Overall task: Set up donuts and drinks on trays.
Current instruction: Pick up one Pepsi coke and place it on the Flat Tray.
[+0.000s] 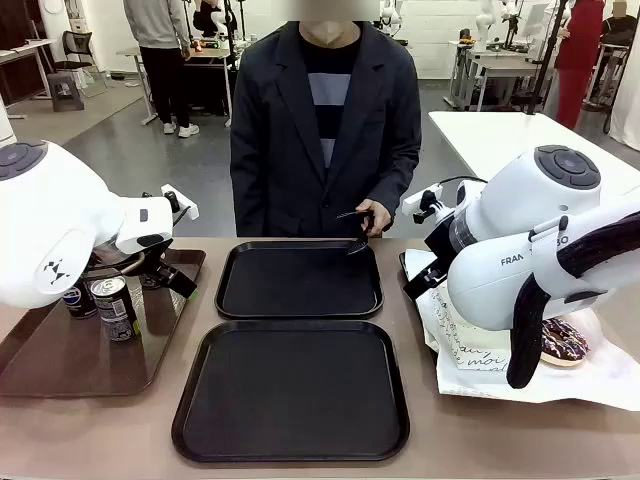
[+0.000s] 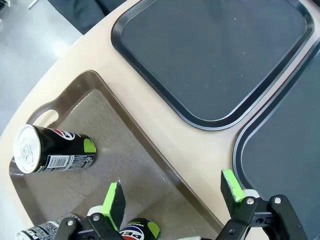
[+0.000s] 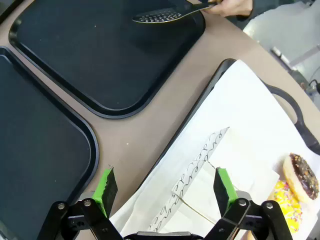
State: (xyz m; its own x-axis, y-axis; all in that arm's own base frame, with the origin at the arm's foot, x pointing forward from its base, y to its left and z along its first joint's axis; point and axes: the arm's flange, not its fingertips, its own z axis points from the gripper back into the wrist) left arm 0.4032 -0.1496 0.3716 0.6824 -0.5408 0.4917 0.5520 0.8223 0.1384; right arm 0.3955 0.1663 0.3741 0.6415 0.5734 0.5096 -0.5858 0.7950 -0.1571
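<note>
Two black trays lie mid-table, the far tray and the near tray, both bare. Pepsi cans stand on a brown tray at the left. My left gripper hangs open above that tray's inner rim, near one can and right over another can. My right gripper is open above a white printed paper sleeve. A chocolate donut and a yellow sprinkled donut lie beside it. Another chocolate donut shows behind my right arm.
A person stands at the far side; a hand holds black slotted tongs over the far tray's corner. The donuts rest on a paper-lined tray at the right. Bare tabletop separates the trays.
</note>
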